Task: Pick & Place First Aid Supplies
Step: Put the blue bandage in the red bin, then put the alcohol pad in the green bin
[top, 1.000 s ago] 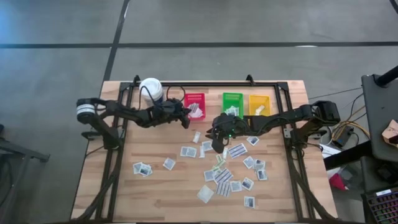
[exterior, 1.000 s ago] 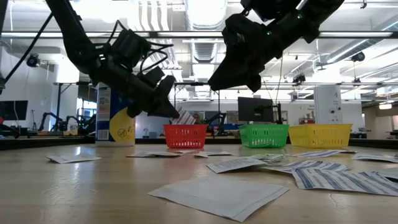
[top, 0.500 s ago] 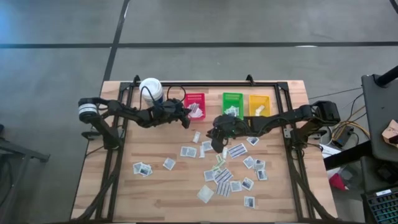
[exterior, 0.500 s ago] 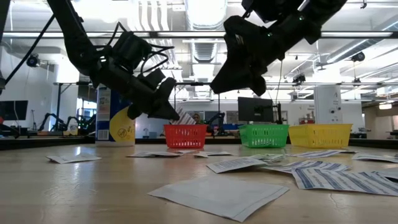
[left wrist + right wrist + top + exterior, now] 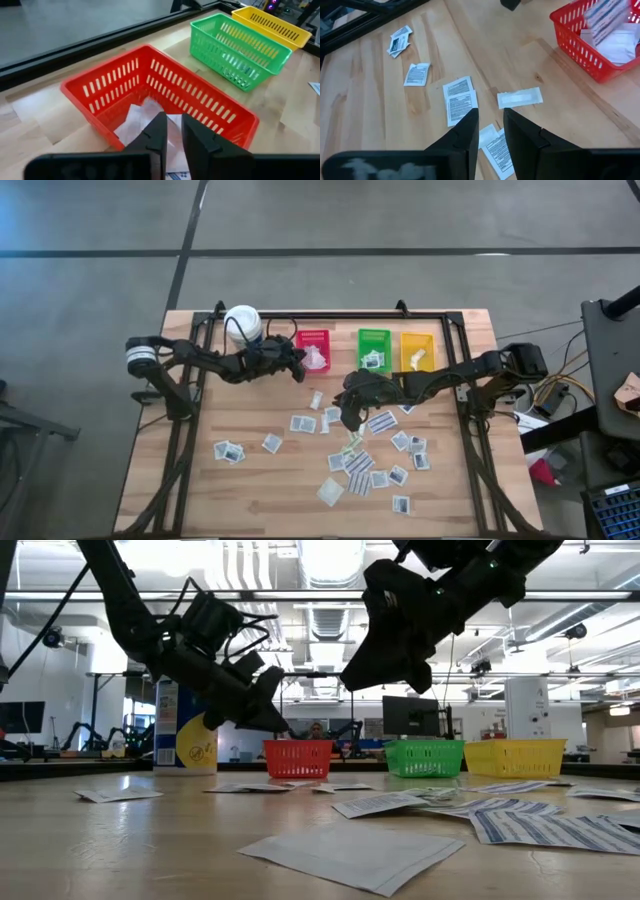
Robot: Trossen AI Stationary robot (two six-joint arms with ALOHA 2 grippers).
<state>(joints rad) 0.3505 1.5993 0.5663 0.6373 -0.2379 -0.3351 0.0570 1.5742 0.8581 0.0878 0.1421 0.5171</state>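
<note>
A few flat white paper packets (image 5: 318,360) already lie in the red plastic bin (image 5: 313,337) at upper centre, others in the green bin (image 5: 374,337) and yellow bin (image 5: 417,340). Most packets (image 5: 358,463) lie scattered on the wooden desk (image 5: 250,490) at lower centre. The left hand (image 5: 171,132) by the red bin and the right hand (image 5: 490,131) above the scatter both stand slightly parted, empty.

The print on the packets (image 5: 359,463) is too small to be read; the yellow bin (image 5: 272,23) is wholly in view.

A white cylindrical canister (image 5: 243,323) stands at the far left of the pale wooden table (image 5: 240,490), with a red slotted plastic bin (image 5: 313,340), a green one (image 5: 374,340) and a yellow one (image 5: 417,340) in a row alongside.
</note>
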